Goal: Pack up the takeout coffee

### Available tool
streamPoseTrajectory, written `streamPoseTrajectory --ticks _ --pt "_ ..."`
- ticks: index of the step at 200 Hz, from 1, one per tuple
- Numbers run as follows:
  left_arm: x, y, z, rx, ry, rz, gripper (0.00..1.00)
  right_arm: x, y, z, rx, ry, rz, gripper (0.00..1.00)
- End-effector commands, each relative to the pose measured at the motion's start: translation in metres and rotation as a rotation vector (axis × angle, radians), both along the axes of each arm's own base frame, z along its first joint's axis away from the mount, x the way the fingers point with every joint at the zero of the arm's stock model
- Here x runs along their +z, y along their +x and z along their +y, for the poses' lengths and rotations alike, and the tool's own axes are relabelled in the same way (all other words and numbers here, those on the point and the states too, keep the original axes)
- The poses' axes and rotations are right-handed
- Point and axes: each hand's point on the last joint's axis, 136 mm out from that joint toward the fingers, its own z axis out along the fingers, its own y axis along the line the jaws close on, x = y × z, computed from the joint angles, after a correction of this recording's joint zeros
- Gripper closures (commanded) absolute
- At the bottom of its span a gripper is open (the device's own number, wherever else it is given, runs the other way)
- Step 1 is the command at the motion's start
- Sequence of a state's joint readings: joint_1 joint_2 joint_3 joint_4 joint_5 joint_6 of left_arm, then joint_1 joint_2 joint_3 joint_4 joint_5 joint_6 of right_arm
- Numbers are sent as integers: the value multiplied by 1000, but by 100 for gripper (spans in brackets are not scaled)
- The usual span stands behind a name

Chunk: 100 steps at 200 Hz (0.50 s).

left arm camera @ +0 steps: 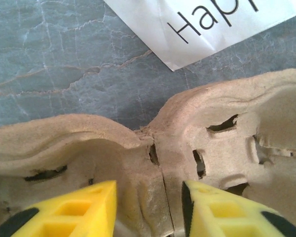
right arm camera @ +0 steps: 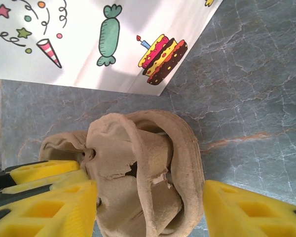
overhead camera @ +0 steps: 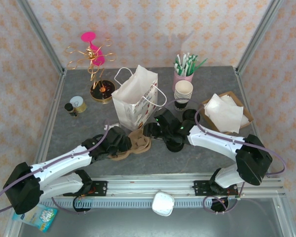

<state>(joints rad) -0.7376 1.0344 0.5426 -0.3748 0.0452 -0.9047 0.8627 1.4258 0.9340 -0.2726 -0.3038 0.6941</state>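
Pulp cup carrier [overhead camera: 137,143] is lying in the middle of the worktop [overhead camera: 79,133], just near of the white gift bag [overhead camera: 135,101]. Left tool [left arm camera: 148,190] is opening at its centre ridge. Right tool [right arm camera: 149,187] reaches for the folded wells from the right.

The bag stands upright w/ mouth open; can't see inside. Takeout coffee [overhead camera: 174,143], black w/ lid on, looks to be the dark cup just right of the carrier, half under the right arm; hard to be sure.

Far right: pink cup [overhead camera: 183,78] holds green-and-white sticks. A stack of cream-rimmed cups [overhead camera: 183,91] is just near of it, and a brown box [overhead camera: 234,95] holds white napkins [overhead camera: 224,112].
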Motion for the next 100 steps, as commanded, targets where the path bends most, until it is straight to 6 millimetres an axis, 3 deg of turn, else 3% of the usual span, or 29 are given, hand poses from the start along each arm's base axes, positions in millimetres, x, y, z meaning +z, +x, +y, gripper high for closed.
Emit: streamPoseTrajectory --ticks 1,42,54,100 --pt "10 6 -2 -7 15 -5 42 -1 2 -4 -8 -2 -14 42" --pt "-2 6 -3 0 52 33 39 -6 4 -5 -19 -3 -9 41" --pt "-6 6 3 12 100 44 41 -6 4 -5 -16 -2 -8 41" --pt "-1 13 -7 -7 75 17 54 -10 1 -5 -10 5 -2 41"
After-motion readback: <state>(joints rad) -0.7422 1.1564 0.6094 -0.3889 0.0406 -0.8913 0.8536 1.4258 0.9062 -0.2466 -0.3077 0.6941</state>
